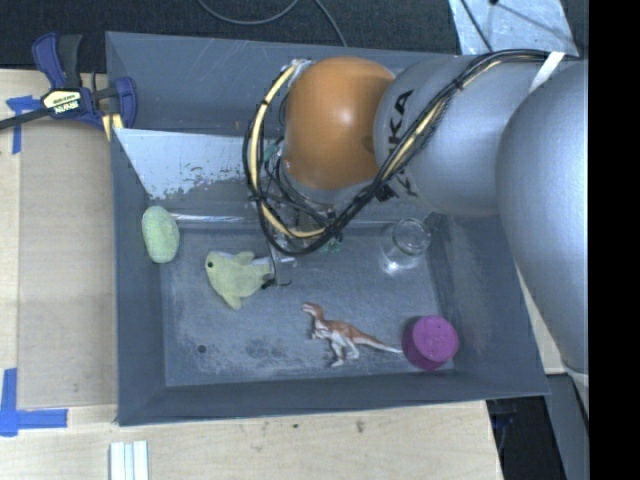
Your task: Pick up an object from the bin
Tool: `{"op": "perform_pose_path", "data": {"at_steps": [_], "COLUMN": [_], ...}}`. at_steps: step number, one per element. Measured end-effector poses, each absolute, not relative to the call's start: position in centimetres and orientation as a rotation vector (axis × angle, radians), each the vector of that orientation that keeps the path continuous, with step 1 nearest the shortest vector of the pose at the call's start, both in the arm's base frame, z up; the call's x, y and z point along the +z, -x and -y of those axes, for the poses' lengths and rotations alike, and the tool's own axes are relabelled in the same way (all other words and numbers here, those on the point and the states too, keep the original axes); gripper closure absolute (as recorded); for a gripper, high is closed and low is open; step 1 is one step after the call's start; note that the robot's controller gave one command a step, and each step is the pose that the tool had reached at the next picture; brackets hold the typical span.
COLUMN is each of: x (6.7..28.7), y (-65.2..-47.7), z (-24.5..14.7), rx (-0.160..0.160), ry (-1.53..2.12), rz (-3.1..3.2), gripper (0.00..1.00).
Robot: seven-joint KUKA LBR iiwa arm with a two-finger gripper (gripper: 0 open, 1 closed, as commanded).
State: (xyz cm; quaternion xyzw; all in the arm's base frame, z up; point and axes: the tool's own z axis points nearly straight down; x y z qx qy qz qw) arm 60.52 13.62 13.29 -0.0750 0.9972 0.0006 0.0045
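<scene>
**Claw low beside the green lump, left of mid-bin**

The arm [500, 128] comes in from the right. Its thick grey link lies across the bin's upper right corner and far wall. At the wrist sits the orange cover [335, 118], with cables [262, 183] looping down its left side. Below the cover the claw [277, 270] points down toward the bin floor, a little left of the middle. Its tip is at the right edge of a pale green lump [233, 278], a soft crumpled thing lying on the floor. It is touching that edge or just beside it; which one cannot be told. Whether the claw is spread or pressed together cannot be told either.

Inside the bin [140, 368], a pale green egg [160, 235] lies near the left wall, apart from the lump. A clear cup [405, 246] is right of the claw, close under the arm's lower edge. A brown dinosaur [340, 333] lies toward the near wall, below and right of the claw and well apart from it. A purple disc [432, 342] sits just beside its tail, near the right corner.

The near-left floor, below the lump and left of the dinosaur, is bare. A strip of bare floor also runs between the claw and the dinosaur. The wrist and cables hang over the far middle of the floor.
</scene>
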Motion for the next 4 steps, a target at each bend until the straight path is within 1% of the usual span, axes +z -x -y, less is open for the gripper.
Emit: {"op": "perform_pose_path", "data": {"at_steps": [1, 2, 4], "x": [6.9, 7.1, 7.4], "y": [-60.1, -61.6, -61.5], "z": [-14.5, -14.1, -14.1], "rx": [0.001, 0.002, 0.002], "ry": [0.250, 0.360, 0.360], "rz": [-3.131, -3.114, -3.116], "gripper": [0.00, 1.00, 1.00]}}
